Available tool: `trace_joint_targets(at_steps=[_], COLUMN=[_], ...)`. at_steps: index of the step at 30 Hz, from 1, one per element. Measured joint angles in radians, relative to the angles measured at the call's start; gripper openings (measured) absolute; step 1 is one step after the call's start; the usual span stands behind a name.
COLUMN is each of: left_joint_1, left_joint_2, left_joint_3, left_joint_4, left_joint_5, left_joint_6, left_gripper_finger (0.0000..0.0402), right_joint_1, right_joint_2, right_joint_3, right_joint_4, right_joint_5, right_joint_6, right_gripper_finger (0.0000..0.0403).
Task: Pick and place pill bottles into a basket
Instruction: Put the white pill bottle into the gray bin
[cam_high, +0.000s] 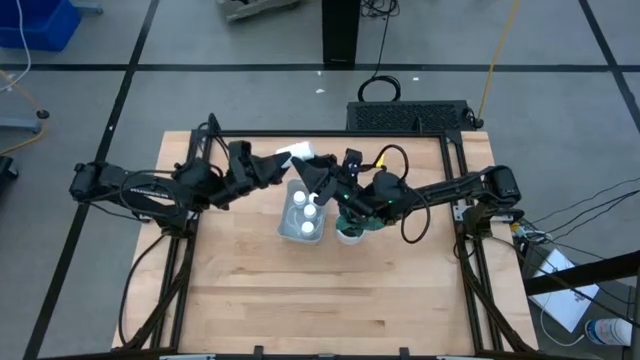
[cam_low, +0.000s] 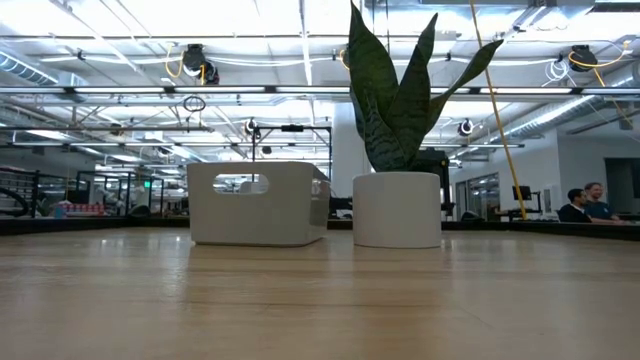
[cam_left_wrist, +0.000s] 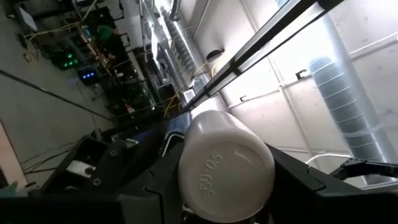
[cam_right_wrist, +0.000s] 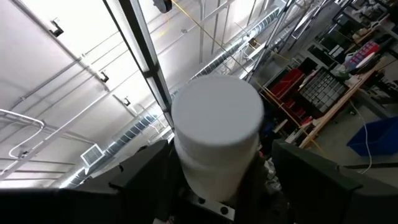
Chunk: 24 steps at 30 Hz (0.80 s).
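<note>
Overhead, three pill bottles (cam_high: 307, 211) in basket (cam_high: 287, 229)

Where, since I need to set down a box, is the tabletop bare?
The whole front of the table, from the basket and plant pot to the near edge, is bare wood. Crowded: back centre, where the left arm and right arm meet over the basket.

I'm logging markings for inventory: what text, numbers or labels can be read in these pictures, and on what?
"50-05", as best it reads, embossed upside down on the flat end of the pill bottle in the left hand.
Pill bottle in the right hand: no marking shows.
Basket and plant pot: no text.
Signs in the room behind: too small to read.
</note>
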Motion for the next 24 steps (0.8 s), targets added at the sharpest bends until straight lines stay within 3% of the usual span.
trace_joint_targets(at_steps=[8, 16, 24], left_joint_1=[0.002, 0.001, 0.000], left_joint_2=[0.000, 0.000, 0.000], left_joint_3=[0.000, 0.000, 0.000], left_joint_4=[-0.003, -0.004, -0.005], left_joint_5=[0.000, -0.003, 0.017], left_joint_6=[0.005, 0.012, 0.000], left_gripper_finger=[0.0187, 0.0180, 0.0219], right_joint_1=[-0.008, -0.013, -0.013], right_joint_2=[0.000, -0.002, -0.002], right_joint_3=[0.000, 0.000, 0.000], right_joint_4=[0.011, 0.005, 0.018], right_joint_5=[0.000, -0.023, -0.028], right_joint_6=[-0.005, -0.032, -0.048], right_gripper_finger=[0.0261, 0.0163, 0.0159])
